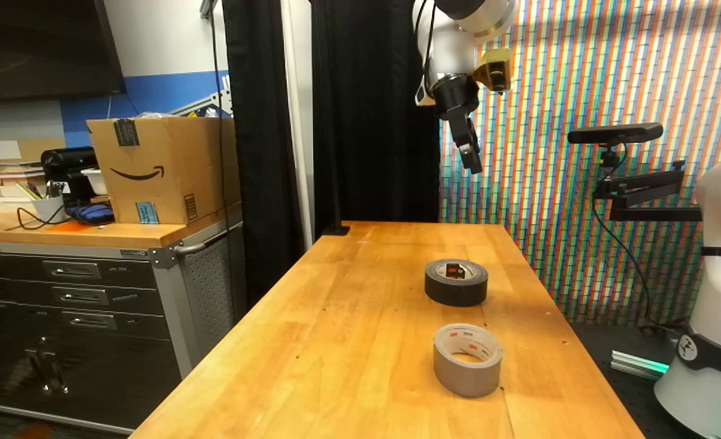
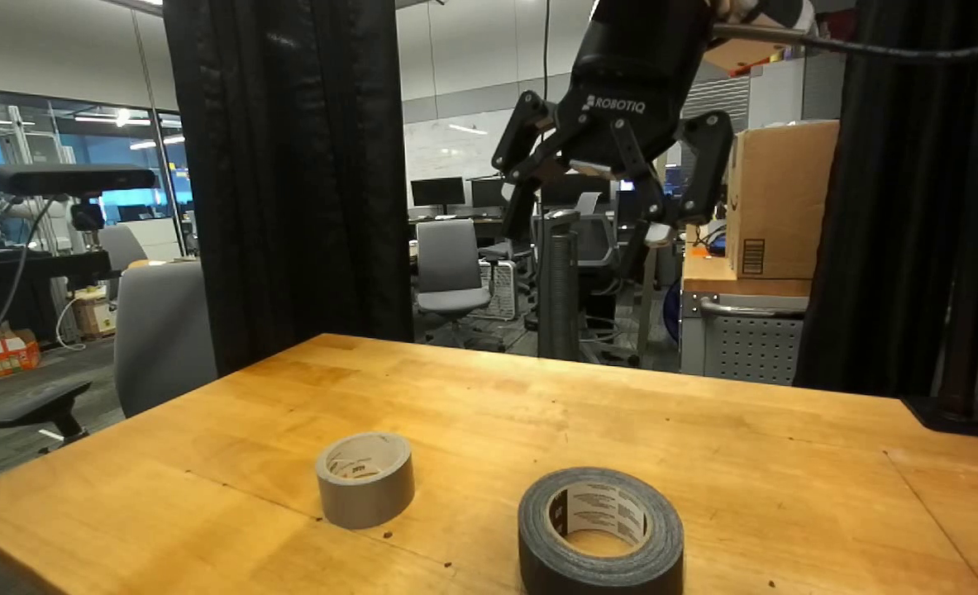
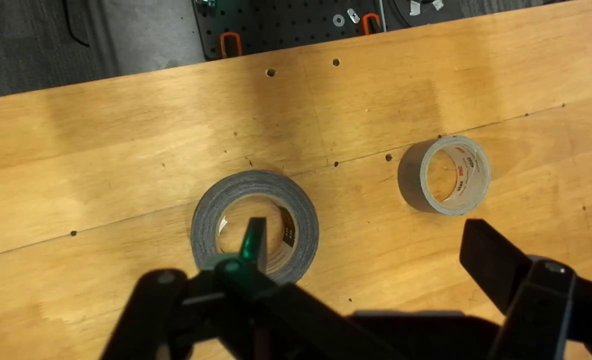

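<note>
At the left of an exterior view you have one cardboard box [image 1: 144, 171], plastic [image 1: 155, 114] showing at its top, and one white cup [image 1: 49, 210] holding pens [image 1: 55, 190]. Your gripper [image 2: 575, 240] hangs, jaws spread, above two rolls on the table [image 3: 366, 115]: in the wrist view, the black tape roll [image 3: 255, 181] left of centre, partly behind a jaw, the grey tape roll [image 3: 416, 175] right of centre.

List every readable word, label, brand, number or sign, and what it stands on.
"ROBOTIQ": end effector
"3M", red: inside the grey tape roll
"FRA", cut off at the picture's edge, beside a round emblem: robot base
Curved arrow sign: cardboard box
Too small or blurred: remaining print inside the grey tape roll and black tape roll, box stickers, drawer labels
</note>
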Controlling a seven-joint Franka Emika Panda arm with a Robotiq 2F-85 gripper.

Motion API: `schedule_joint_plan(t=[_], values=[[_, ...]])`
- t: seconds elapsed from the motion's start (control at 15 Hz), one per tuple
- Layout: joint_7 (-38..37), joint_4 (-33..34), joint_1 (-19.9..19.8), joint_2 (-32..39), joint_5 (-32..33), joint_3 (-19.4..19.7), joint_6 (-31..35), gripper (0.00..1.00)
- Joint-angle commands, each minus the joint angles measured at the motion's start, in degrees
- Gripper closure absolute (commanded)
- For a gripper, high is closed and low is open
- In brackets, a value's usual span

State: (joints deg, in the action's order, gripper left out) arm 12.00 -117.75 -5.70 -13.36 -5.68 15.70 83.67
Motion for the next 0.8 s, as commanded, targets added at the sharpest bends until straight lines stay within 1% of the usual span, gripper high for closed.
schedule_joint_plan(t=[0.0,0.2,0.47,0.73], values=[[1.5,0.8,-0.9,1.6,0.9,-1.9,0.4,0.0],[2.7,0.3,-0.8,2.4,1.7,-2.7,2.5,0.0],[3.8,-2.2,-0.7,2.1,1.2,-3.5,9.3,0.0],[4.7,-5.3,-0.8,2.0,0.4,-3.6,12.0,0.0]])
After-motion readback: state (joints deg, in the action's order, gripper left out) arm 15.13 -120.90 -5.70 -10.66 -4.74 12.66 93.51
